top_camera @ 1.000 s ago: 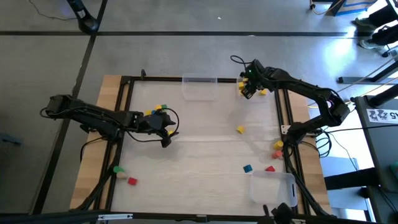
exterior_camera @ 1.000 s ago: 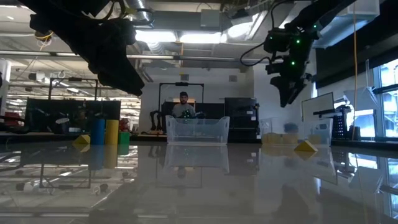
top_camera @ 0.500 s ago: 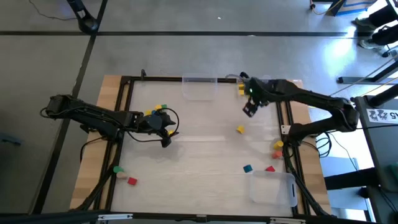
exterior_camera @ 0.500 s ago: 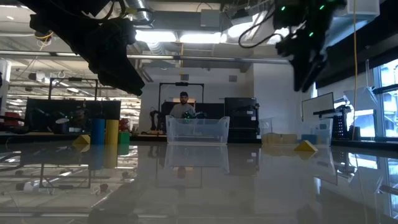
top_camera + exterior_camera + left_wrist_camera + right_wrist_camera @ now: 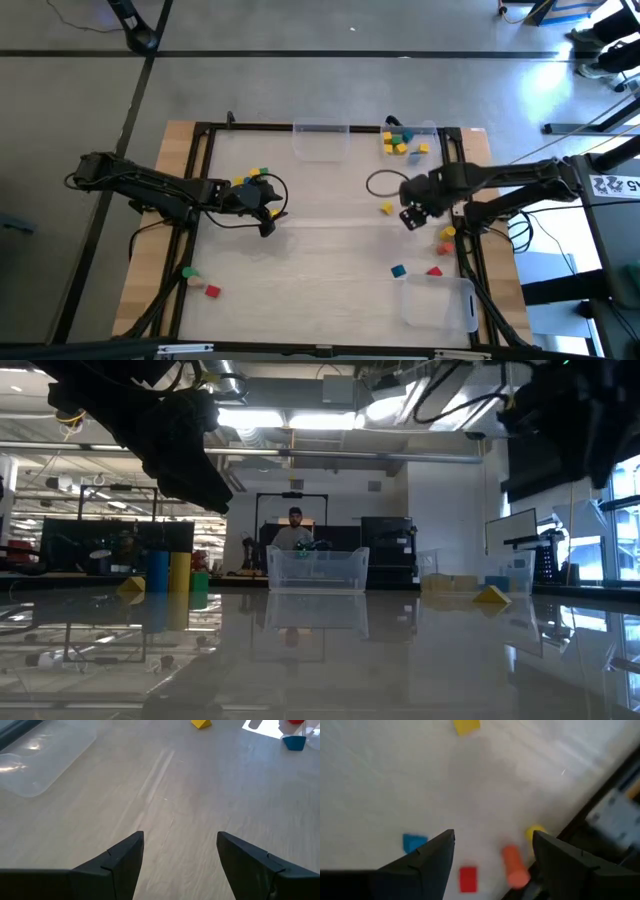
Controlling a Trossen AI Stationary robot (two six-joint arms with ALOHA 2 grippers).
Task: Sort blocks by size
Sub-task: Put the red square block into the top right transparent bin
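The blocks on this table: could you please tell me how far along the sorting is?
Done: a cluster of blocks sits in the far-right clear bin. In hand: nothing; the right gripper, jaws open and empty, hovers by a loose yellow block. The left gripper waits, open. Left: the blue block, red block, and others at both table edges.

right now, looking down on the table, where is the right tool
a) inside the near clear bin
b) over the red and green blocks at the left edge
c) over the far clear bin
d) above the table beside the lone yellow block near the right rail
d: in the high view the right tool hangs open just beside the single yellow block, near the right rail and clear of both bins.
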